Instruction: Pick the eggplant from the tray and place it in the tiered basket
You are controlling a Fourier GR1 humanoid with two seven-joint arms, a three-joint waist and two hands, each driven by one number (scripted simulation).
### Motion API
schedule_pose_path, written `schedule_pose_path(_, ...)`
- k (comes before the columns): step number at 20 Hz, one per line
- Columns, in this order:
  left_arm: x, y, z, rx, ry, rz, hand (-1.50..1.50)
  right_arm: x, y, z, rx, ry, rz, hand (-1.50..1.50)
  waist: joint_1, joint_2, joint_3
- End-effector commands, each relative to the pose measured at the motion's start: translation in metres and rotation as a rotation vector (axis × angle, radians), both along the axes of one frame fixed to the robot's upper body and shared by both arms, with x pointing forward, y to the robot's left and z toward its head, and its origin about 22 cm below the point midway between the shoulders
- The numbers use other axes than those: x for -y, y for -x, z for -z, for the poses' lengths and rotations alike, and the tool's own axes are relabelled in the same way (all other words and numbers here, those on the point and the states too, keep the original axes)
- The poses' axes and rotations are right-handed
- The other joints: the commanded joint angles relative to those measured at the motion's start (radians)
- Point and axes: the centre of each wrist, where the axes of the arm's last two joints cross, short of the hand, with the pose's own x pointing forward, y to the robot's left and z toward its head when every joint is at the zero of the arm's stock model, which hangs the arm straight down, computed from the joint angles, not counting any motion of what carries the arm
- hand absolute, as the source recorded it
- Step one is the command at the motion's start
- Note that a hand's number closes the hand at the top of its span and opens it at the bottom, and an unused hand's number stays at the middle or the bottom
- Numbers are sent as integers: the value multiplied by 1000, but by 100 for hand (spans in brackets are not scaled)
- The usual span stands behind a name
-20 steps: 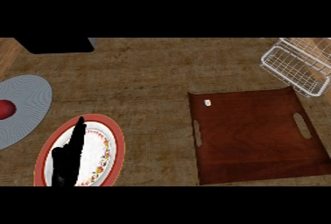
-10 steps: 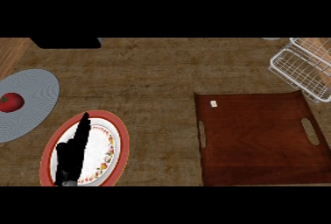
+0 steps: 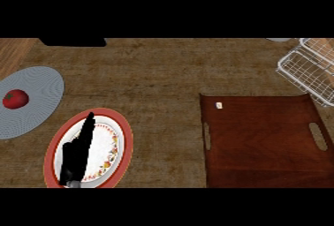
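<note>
Left hand: black, at 8 o'clock, resting edge-on with its fingers straight, together and pointing toward 12 o'clock, holding nothing. It lies across the flowered plate listed below.

Brown wood-grain counter top: fills the view and carries all that follows.

Dark reddish-brown rectangular wooden tray: at 4 o'clock, flat on the counter, with a slot handle cut in its 9 o'clock side and another in its 3 o'clock side.

Eggplant: its place cannot be told from this view.

Red-rimmed round plate with white centre and flower border: at 8 o'clock, well apart from the tray, partly covered by the hand.

Grey round ribbed plate: at 9 o'clock, just beside the red-rimmed plate.

White wire tiered basket: at 2 o'clock, cut by the edge, near the tray's far corner.

Black block-shaped object: at 11 o'clock, mostly cut off.

Red round fruit: sits on the grey plate's 9 o'clock part.

Small white tag: on the tray's 10 o'clock corner.
</note>
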Motion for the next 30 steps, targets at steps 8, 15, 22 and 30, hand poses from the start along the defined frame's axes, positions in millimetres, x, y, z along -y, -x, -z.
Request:
schedule_pose_path(8,6,-4,12,-31,8,10,0,18,-68,37,-88,6,-87,150,3,6,-2)
schedule_pose_path(15,1,2,-2,-26,-10,4,0,5,-106,60,-143,10,-59,150,10,6,-1)
schedule_pose_path(22,6,1,8,-26,12,-3,0,3,-124,107,-111,-96,-53,150,9,8,-1)
schedule_pose_path(30,2,4,0,-6,9,25,0,17,-120,123,116,-442,-91,-150,31,17,2)
